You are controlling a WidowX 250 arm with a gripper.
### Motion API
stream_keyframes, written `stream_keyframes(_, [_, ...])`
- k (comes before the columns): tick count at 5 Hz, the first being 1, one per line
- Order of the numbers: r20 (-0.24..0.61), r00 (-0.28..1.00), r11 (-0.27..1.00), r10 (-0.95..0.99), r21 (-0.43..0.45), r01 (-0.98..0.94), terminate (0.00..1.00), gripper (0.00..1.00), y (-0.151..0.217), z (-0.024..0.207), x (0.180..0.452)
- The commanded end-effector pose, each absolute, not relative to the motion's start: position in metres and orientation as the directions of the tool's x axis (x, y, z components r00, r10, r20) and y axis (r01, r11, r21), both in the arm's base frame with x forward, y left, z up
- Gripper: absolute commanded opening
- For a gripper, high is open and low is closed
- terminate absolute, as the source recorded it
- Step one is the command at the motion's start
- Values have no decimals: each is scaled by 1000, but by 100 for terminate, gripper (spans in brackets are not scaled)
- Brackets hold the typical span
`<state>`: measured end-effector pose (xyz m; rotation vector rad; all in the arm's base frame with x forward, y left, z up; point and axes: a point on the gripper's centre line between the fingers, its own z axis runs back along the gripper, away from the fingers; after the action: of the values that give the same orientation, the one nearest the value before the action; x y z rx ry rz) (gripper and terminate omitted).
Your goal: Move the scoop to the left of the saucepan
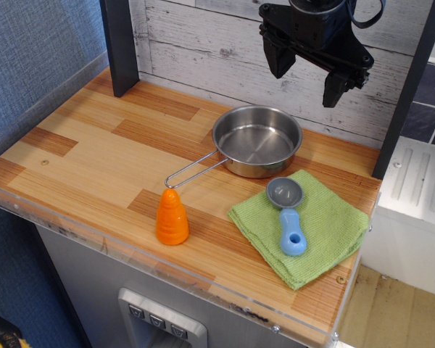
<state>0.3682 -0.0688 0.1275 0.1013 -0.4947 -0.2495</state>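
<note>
The scoop [288, 213] has a round grey bowl and a short light-blue handle with a hole at its end. It lies on a green cloth [301, 225], just in front and to the right of the saucepan. The saucepan [257, 140] is a shallow shiny steel pan, empty, with its thin wire-loop handle pointing front-left. My gripper [308, 75] is black, hangs high above the back right of the pan, and is open with nothing between its fingers.
An orange cone-shaped toy [172, 217] stands near the front edge, in front of the pan's handle tip. A dark post [119, 45] stands at the back left. Bare wooden tabletop [94, 152] lies left of the pan.
</note>
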Motion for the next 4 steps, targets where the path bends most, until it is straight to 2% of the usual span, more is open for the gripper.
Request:
stream_keyframes(1, [457, 851, 965, -261, 156, 212, 0, 100, -69, 127, 368])
stream_keyframes(4, [454, 885, 994, -101, 85, 70, 0, 100, -100, 112, 326])
